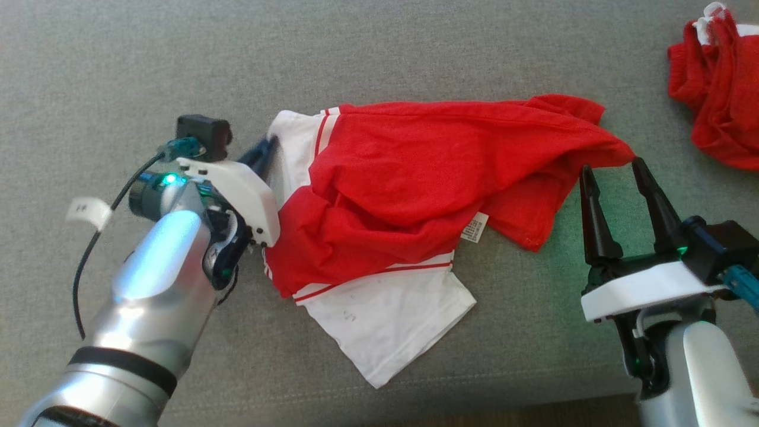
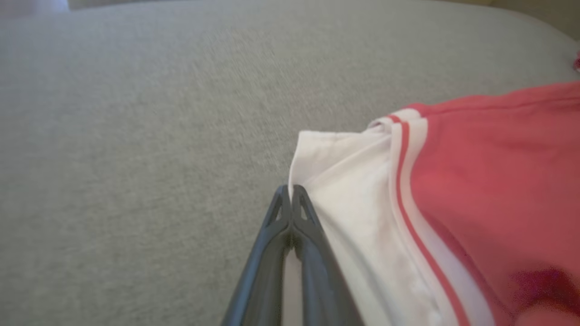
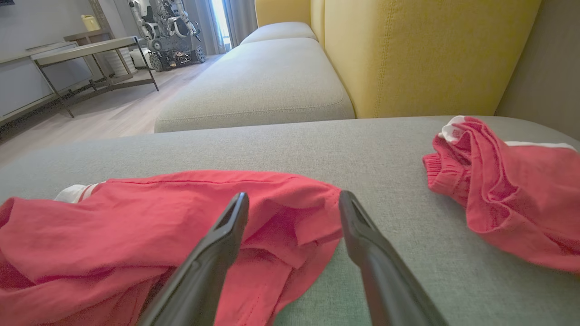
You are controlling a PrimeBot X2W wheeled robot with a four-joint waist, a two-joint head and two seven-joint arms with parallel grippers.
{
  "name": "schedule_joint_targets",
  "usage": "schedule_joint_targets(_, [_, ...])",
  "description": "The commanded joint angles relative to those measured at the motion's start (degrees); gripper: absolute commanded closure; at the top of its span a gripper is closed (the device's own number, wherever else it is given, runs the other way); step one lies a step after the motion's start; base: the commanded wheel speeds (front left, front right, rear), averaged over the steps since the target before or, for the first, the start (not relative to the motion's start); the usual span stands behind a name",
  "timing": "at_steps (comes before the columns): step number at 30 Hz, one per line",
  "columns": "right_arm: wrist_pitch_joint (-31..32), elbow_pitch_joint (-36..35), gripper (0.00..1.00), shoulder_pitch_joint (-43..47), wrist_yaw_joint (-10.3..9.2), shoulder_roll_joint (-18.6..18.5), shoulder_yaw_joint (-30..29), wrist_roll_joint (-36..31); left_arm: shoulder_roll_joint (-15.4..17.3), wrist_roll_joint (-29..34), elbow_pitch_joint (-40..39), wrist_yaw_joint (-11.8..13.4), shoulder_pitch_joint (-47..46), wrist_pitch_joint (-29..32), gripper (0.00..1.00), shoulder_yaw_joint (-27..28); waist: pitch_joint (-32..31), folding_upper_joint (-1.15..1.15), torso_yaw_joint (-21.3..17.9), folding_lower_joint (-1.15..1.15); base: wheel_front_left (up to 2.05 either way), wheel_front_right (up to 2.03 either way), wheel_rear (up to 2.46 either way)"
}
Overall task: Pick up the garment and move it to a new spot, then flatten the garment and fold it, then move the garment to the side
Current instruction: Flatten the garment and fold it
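Observation:
The garment (image 1: pixel 415 178) is a red shirt with white, red-striped sleeves, lying crumpled on the grey cushion (image 1: pixel 178 59). My left gripper (image 1: pixel 268 147) is at the edge of the upper white sleeve (image 2: pixel 358 194). Its dark fingers (image 2: pixel 312 253) are pressed together, with a strip of white cloth showing between them. My right gripper (image 1: pixel 614 172) stands open at the garment's red right end (image 3: pixel 290 217). Its fingertips are just by the cloth's tip without closing on it. The other white sleeve (image 1: pixel 385 320) lies spread toward the cushion's front.
A second red garment (image 1: pixel 717 89) lies bunched at the far right of the cushion (image 3: pixel 507 194). A yellow backrest (image 3: pixel 421 54) rises behind the seat. Another grey cushion (image 3: pixel 258 86), wooden floor and a table (image 3: pixel 81 50) lie beyond. The cushion's front edge (image 1: pixel 533 403) runs near my right arm.

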Motion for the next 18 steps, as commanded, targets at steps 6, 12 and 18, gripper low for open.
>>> schedule_joint_targets(6, [0.0,-1.4,0.00,-0.7,0.21,-0.2,0.9,0.3,2.7,4.1,-5.2,4.5,-4.9,-10.9,1.00,2.7,-1.5,0.00,0.1,0.00,0.00,0.00,0.00])
schedule_joint_targets(12, [0.2,-1.5,0.00,0.1,0.21,-0.2,-0.3,0.6,6.3,9.6,-19.5,8.9,-4.9,-12.7,1.00,4.7,-2.8,0.00,0.9,0.00,0.00,0.00,0.00])
schedule_joint_targets(18, [0.3,-1.8,0.00,1.0,0.21,-0.2,-1.3,1.4,11.8,14.8,-36.7,12.3,4.1,-12.7,1.00,4.4,-3.5,0.00,1.9,0.00,0.00,0.00,0.00])
